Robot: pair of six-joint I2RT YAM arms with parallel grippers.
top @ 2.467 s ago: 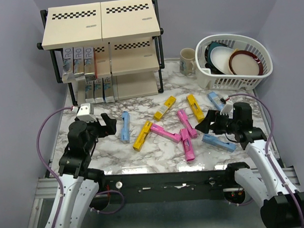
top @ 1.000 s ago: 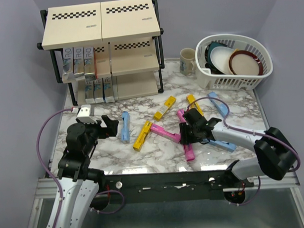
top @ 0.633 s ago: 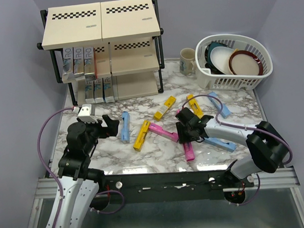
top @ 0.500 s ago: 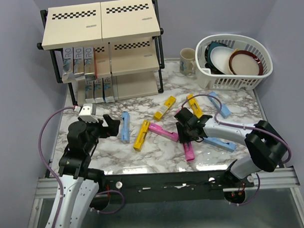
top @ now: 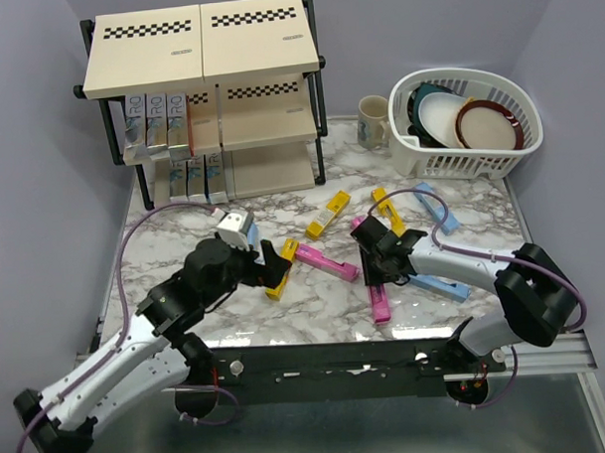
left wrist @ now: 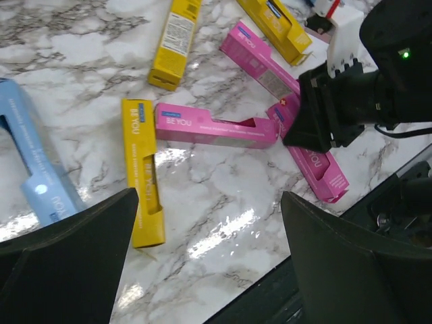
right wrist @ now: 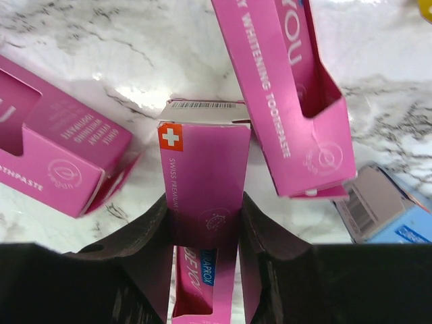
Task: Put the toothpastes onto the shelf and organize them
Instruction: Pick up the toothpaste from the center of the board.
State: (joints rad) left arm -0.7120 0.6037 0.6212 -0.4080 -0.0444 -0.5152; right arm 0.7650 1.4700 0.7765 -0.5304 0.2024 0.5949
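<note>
Left arm [top: 114, 374] and right arm [top: 461, 268]: white rounded link shells joined by black joint housings. A purple cable [top: 134, 228] loops along each; the left wrist bears a white camera block [top: 232, 227], the right a green lamp [left wrist: 405, 52].

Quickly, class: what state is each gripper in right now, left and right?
Left gripper: open, holding nothing.
Right gripper: closed on a pink toothpaste carton.

The top camera looks down from behind my bases over the whole worktop [top: 315, 311]. Wrist cameras stare close past my left claw [left wrist: 209, 196] and right claw [right wrist: 204, 202]; all share the pink cartons [top: 329, 265].
</note>
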